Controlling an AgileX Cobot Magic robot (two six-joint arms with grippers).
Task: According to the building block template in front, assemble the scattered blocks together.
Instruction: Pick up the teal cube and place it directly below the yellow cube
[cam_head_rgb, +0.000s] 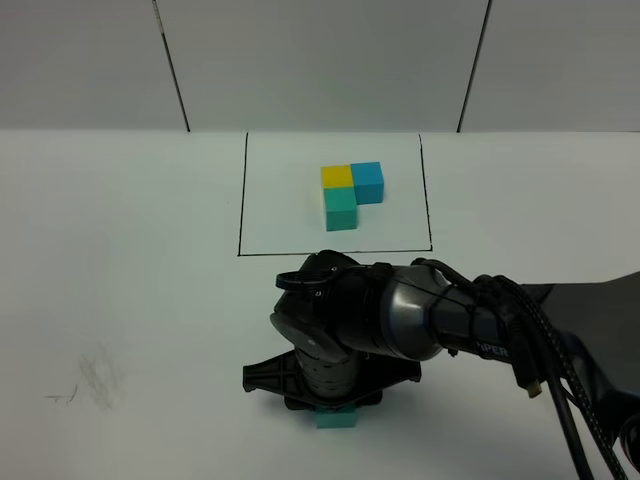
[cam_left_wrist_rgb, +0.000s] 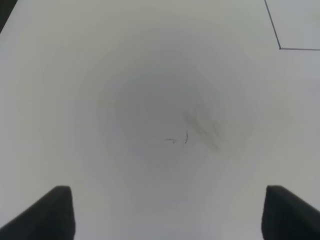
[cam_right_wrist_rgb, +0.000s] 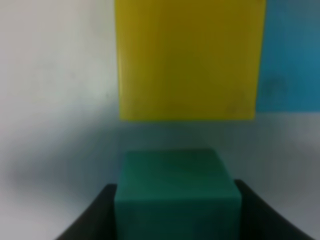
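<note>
The building block template (cam_head_rgb: 341, 208) is an L of yellow, blue and teal-green cubes inside a black-line rectangle at the back centre. My right gripper (cam_head_rgb: 335, 395) reaches to the front centre and is shut on the loose teal-green cube (cam_head_rgb: 337, 419). In the right wrist view this cube (cam_right_wrist_rgb: 175, 192) sits between the dark fingers (cam_right_wrist_rgb: 92, 217), just short of the loose yellow cube (cam_right_wrist_rgb: 187, 60), with the loose blue cube (cam_right_wrist_rgb: 290, 55) beside the yellow one. In the exterior high view the arm hides those two. My left gripper (cam_left_wrist_rgb: 167, 212) is open and empty over bare table.
A faint pencil smudge (cam_head_rgb: 95, 380) marks the table at the front left and also shows in the left wrist view (cam_left_wrist_rgb: 200, 127). A corner of the black frame line (cam_left_wrist_rgb: 280, 47) shows there too. The right arm's cables (cam_head_rgb: 545, 360) hang at the right.
</note>
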